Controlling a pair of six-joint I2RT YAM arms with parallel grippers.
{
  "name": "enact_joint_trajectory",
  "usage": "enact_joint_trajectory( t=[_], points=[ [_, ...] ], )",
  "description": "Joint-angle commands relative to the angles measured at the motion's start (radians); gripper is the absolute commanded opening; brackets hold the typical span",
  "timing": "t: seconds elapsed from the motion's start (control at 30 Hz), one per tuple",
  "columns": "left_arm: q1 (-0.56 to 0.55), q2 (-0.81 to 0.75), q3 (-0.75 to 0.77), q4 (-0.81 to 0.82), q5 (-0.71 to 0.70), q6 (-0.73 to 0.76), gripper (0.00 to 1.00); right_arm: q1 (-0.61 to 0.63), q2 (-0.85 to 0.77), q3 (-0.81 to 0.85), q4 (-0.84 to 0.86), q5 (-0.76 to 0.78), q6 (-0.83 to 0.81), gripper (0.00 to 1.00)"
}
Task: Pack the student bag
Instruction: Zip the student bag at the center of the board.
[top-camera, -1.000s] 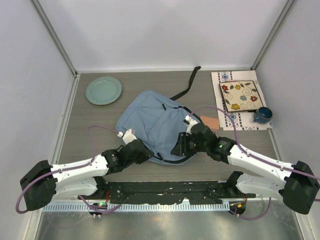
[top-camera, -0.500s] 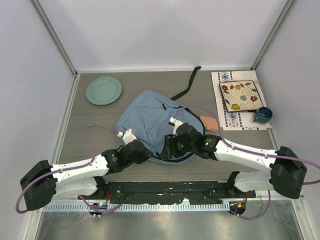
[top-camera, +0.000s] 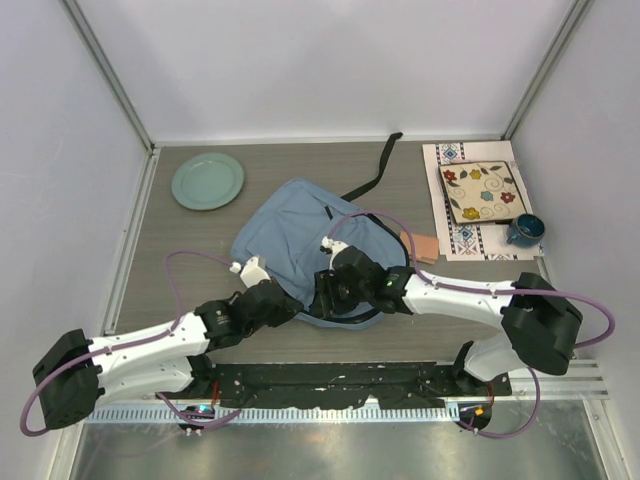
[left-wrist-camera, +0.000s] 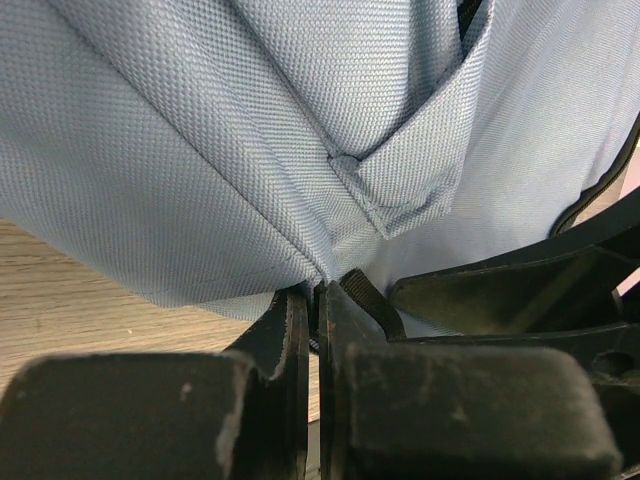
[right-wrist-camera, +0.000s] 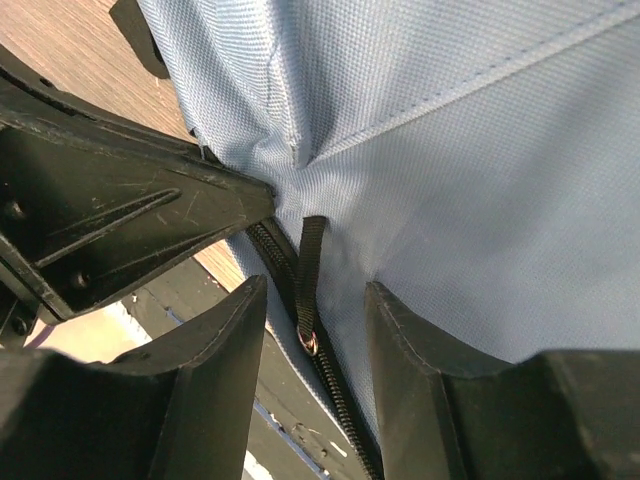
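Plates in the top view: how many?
2. A round green plate at far left; a square floral plate on the patterned mat at far right. The student bag could hide more.

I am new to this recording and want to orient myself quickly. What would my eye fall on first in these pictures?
The light blue-grey student bag lies mid-table, by far the biggest thing. At its near edge the left gripper is shut on the bag's hem, and the right gripper stands open around a dark zipper pull. A floral square plate and a blue mug sit at the far right.
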Motion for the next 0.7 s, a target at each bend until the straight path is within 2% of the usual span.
enact_joint_trajectory(
  t=[0.0,0.17,0.27,0.37,0.4,0.47,0.67],
  points=[
    [-0.001,-0.023,0.024,0.036,-0.059,0.012,0.00,0.015,0.027,0.042,0.085,-0.030,-0.009,0.49],
    [-0.001,-0.025,0.024,0.031,-0.068,0.015,0.00,0.022,0.033,0.032,0.105,-0.048,-0.005,0.41],
    [-0.001,-0.033,0.022,0.030,-0.073,0.015,0.00,0.022,0.043,0.028,0.100,-0.036,-0.009,0.31],
    [-0.001,-0.043,0.020,0.027,-0.076,0.015,0.00,0.022,0.052,0.025,0.100,-0.031,-0.008,0.19],
    [-0.001,-0.045,0.020,0.024,-0.081,0.015,0.00,0.022,0.050,0.025,0.100,-0.031,-0.005,0.11],
    [-0.001,-0.056,0.019,0.008,-0.087,0.014,0.00,0.023,0.043,0.022,0.100,-0.027,-0.005,0.01],
    [0.001,-0.094,0.022,-0.071,-0.145,0.026,0.00,0.022,-0.057,-0.017,0.099,0.025,-0.006,0.01]
  ],
)
